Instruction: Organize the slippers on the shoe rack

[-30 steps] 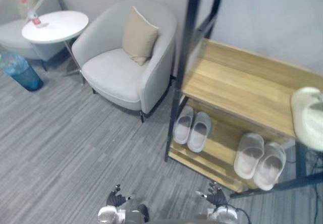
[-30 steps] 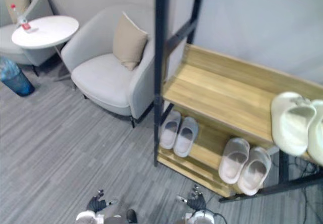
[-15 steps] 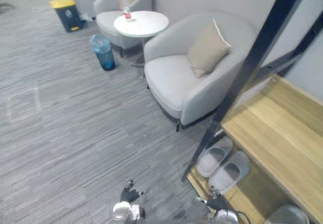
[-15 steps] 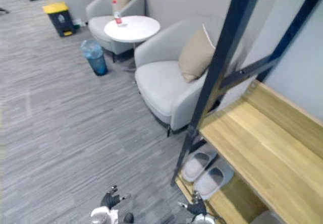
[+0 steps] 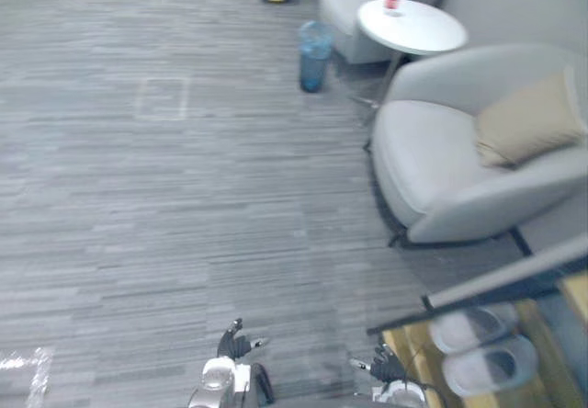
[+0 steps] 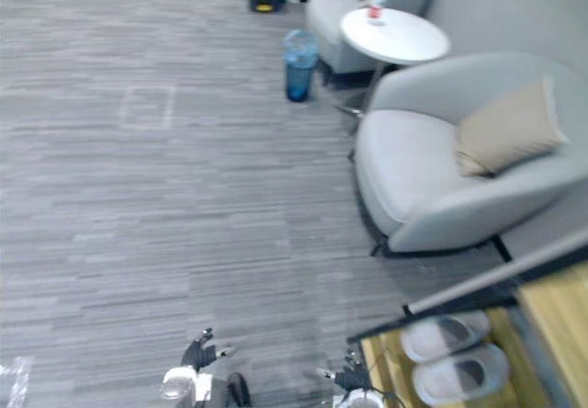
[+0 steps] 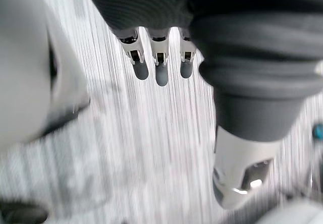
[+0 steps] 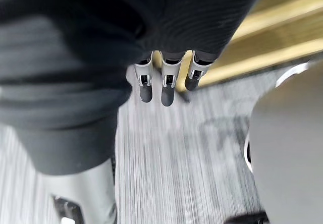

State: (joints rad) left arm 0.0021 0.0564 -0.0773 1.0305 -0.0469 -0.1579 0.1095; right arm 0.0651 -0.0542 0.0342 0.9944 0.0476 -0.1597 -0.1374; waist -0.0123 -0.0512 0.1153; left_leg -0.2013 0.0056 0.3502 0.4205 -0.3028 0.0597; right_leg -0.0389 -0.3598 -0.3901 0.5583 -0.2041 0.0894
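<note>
Two pale slippers (image 6: 446, 336) lie side by side on the lowest shelf of the shoe rack (image 6: 557, 318), most of which is cut off at the edge; a dark bar of its frame crosses just above them. The left hand (image 5: 234, 342) and right hand (image 5: 384, 367) hang over the grey floor (image 5: 184, 197), fingers (image 7: 161, 75) released and holding nothing. Beyond stand a grey armchair (image 6: 423, 178) with a beige cushion (image 6: 507, 128), a round desk (image 6: 397, 37) and a blue bin (image 6: 299, 54)

2 slippers (image 6: 446, 335), 2 armchairs (image 6: 413, 183), 2 bins (image 6: 299, 57), 1 rd table (image 6: 397, 39), 1 bottle (image 6: 376, 4)
</note>
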